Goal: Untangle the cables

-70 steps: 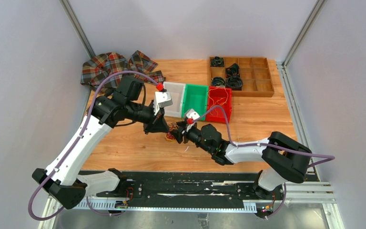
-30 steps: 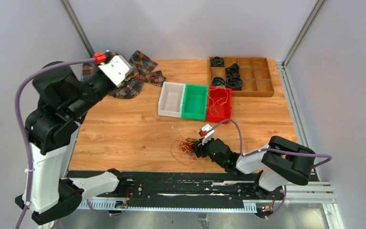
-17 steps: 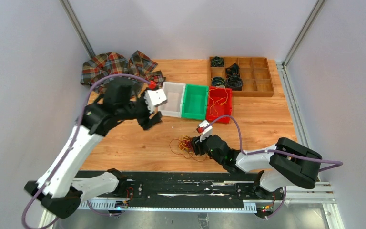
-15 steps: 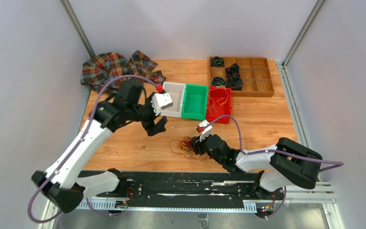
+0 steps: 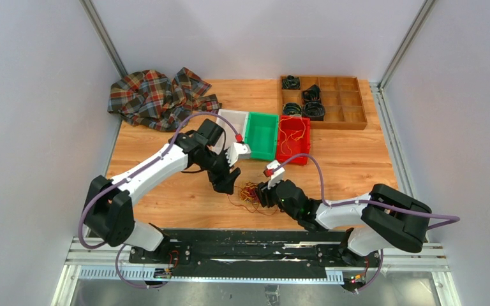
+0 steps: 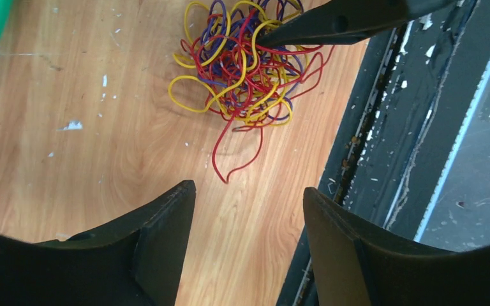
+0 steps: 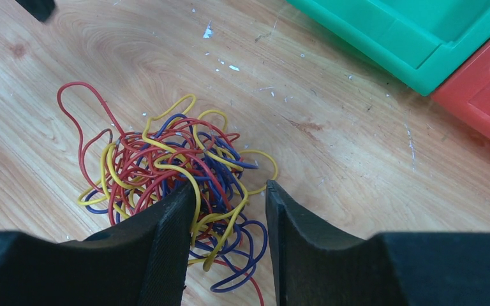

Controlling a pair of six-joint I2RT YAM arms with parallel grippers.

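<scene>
One tangle of cables, right gripper astride it, left gripper near

The cables are red, yellow and blue-purple. Beside them stand a white bin, a green bin and a red bin. The cloth seems red-green plaid.

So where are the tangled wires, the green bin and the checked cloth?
tangled wires (image 6: 242,64): left wrist view, middle of the knot.
green bin (image 5: 263,134): top view, its bare floor.
checked cloth (image 5: 150,95): top view, middle of the heap.
</scene>
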